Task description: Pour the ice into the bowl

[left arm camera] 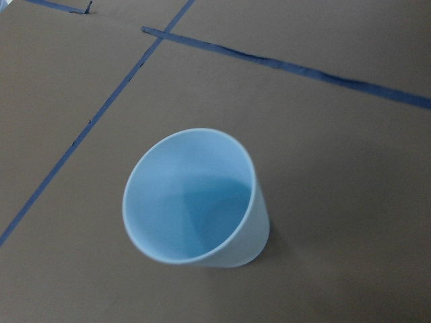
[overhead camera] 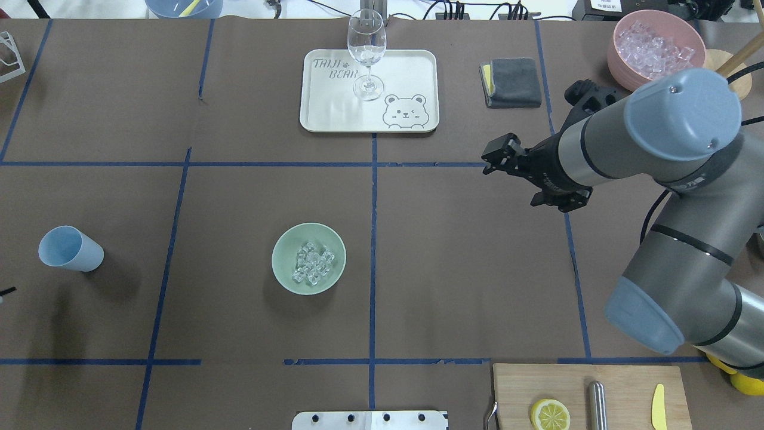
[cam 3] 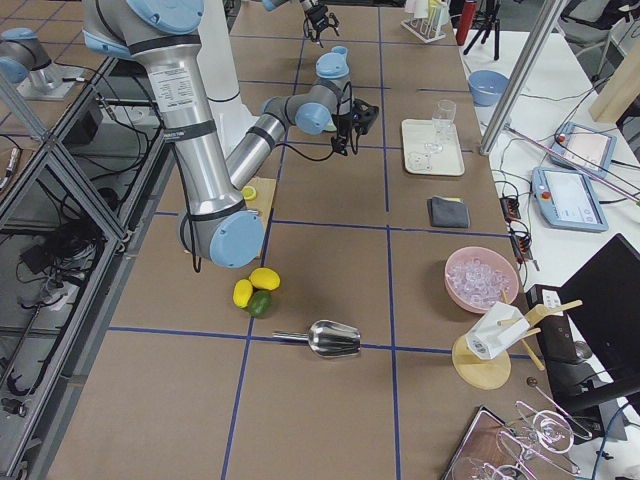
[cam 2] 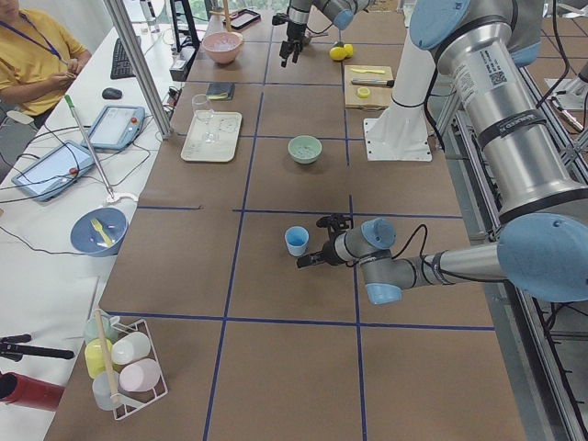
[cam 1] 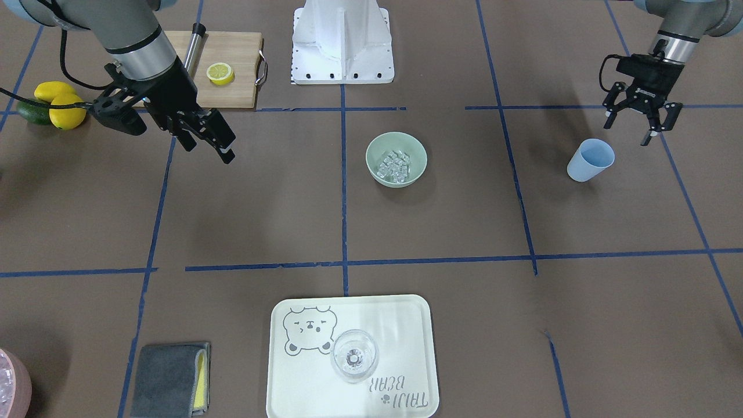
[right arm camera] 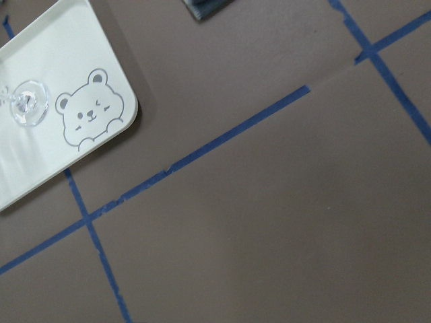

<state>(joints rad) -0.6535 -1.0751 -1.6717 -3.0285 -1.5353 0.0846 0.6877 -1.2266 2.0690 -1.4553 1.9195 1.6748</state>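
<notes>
The pale sage-green bowl stands near the table's middle and holds a small heap of clear ice cubes. In the overhead view the bowl and its ice show too. The light blue cup stands upright and empty; it fills the left wrist view. My left gripper hangs open and empty just above and behind the cup, not touching it. My right gripper hovers open and empty over bare table, far from the bowl, and it shows in the overhead view.
A pale tray with a wine glass sits at the far side. A pink container of ice, a grey cloth, a cutting board with a lemon slice, lemons and a metal scoop lie around my right arm.
</notes>
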